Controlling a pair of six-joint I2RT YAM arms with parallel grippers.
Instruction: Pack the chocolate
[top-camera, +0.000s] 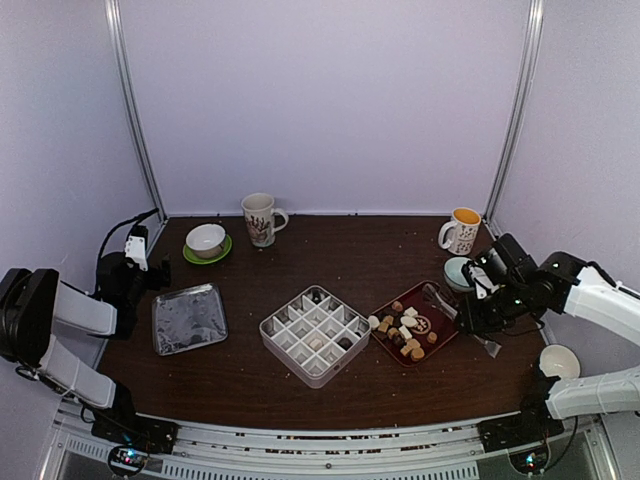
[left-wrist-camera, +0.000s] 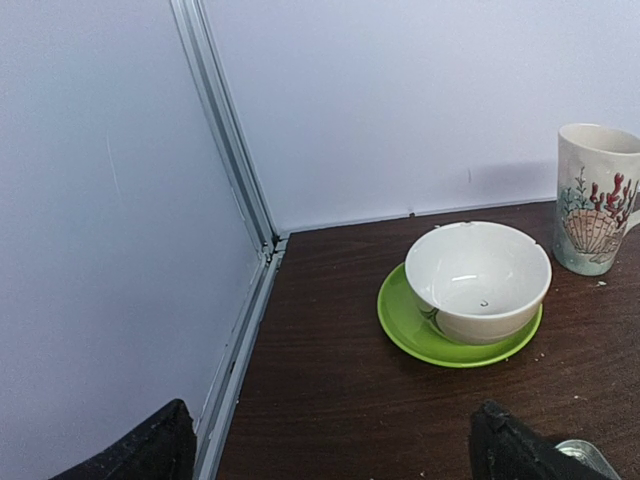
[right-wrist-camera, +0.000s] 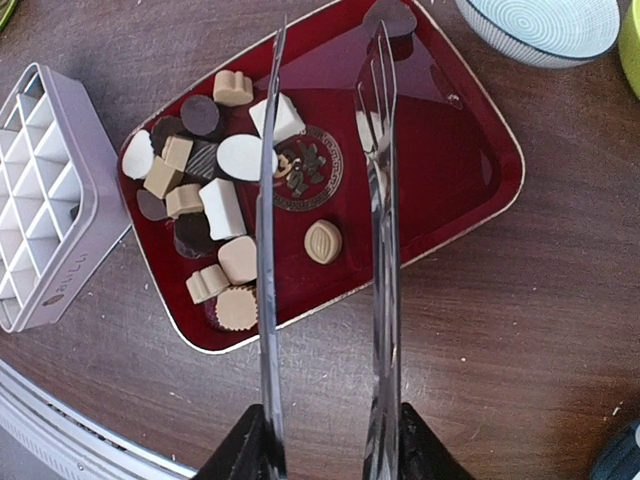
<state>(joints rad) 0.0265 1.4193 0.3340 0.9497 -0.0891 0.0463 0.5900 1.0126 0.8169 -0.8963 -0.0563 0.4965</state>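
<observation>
Right fingers (right-wrist-camera: 240, 452) clench the tongs (right-wrist-camera: 268, 250); one tan chocolate (right-wrist-camera: 323, 241) lies between the blades, most of the rest leftward. Left fingers (left-wrist-camera: 150, 448) released, distant.

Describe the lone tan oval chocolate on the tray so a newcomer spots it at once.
Start at the dark red tray right of the white grid box. Most other chocolates heap nearer the box; the tan oval chocolate lies alone beside the round emblem, between the arms of the tongs in the right wrist view. It is the tan piece farthest from the heap.
</observation>
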